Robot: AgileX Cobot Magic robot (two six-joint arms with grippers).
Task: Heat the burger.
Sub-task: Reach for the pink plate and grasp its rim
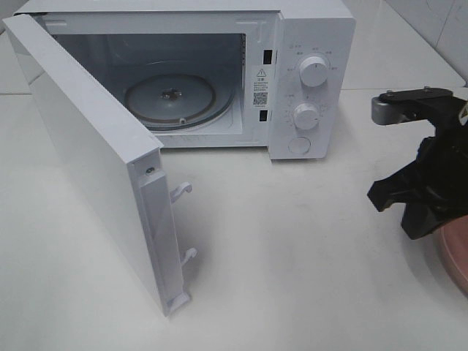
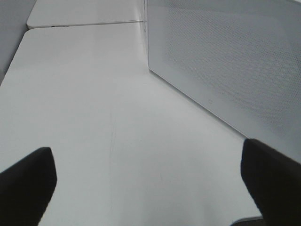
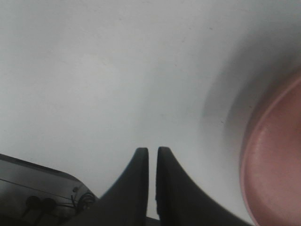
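Showing what overhead hides, wrist views reveal right gripper [image 3: 152,155] nearly closed, empty; left gripper [image 2: 150,174] wide, empty.

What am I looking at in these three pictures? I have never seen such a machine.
It is a robot with two arms at a white table. One picture comes from a camera mounted high. It shows a microwave with its door open and nothing inside but the glass turntable. The other two come from cameras on the wrists. The left gripper is open and empty, facing the door. The right gripper is almost shut, holding nothing, beside a pink plate. No burger is in view.
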